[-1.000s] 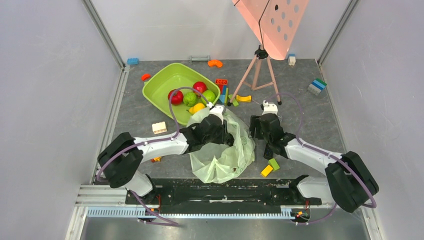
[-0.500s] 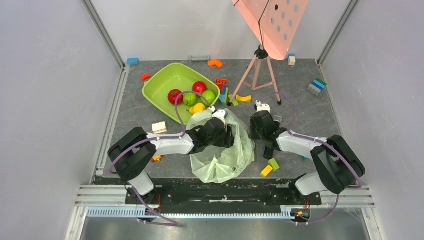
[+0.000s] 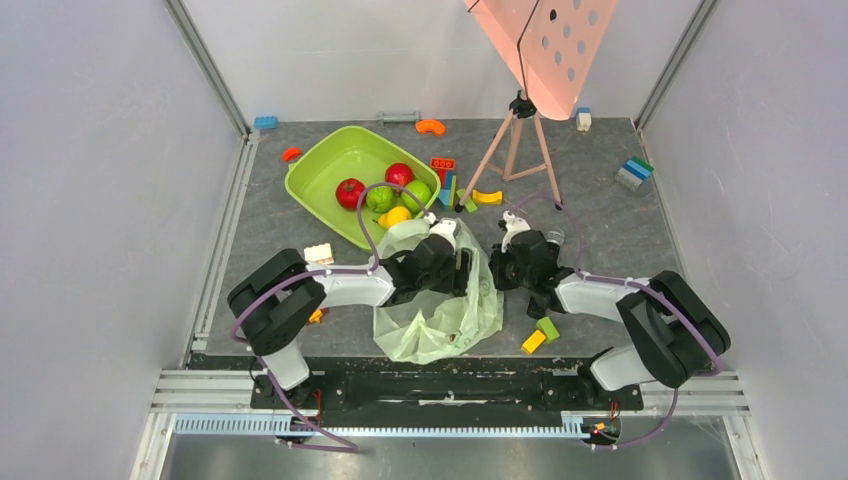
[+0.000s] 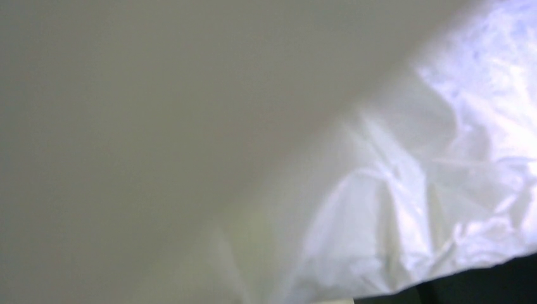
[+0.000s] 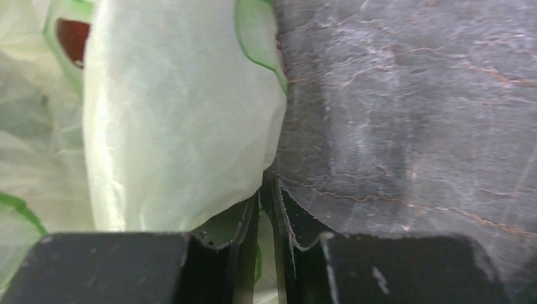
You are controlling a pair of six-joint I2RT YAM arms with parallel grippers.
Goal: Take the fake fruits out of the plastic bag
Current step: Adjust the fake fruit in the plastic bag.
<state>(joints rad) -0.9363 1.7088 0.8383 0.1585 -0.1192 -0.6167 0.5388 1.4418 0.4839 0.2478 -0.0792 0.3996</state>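
Note:
The pale-green plastic bag (image 3: 440, 312) lies crumpled near the table's front, between both arms. My left gripper (image 3: 458, 264) is pushed into the bag's upper part. Bag film (image 4: 405, 209) fills the left wrist view and hides the fingers. My right gripper (image 3: 503, 272) is at the bag's right edge, its jaws nearly together with a fold of the bag (image 5: 183, 126) pinched between them (image 5: 269, 190). A dark red-brown patch ringed in green (image 5: 71, 39) shows through the film; I cannot tell what it is. Two round green fake fruits (image 3: 380, 198) sit in the tub.
The lime-green tub (image 3: 318, 172) at back left also holds two red fruits (image 3: 350, 190) and a yellow one (image 3: 396, 214). A pink tripod (image 3: 515, 140) stands behind the right arm. Toy blocks lie around, among them a green and yellow pair (image 3: 540, 334) and a cream one (image 3: 318, 254).
The right gripper moved left to the bag's edge and closed on the film. The left arm pushed a little further down into the bag.

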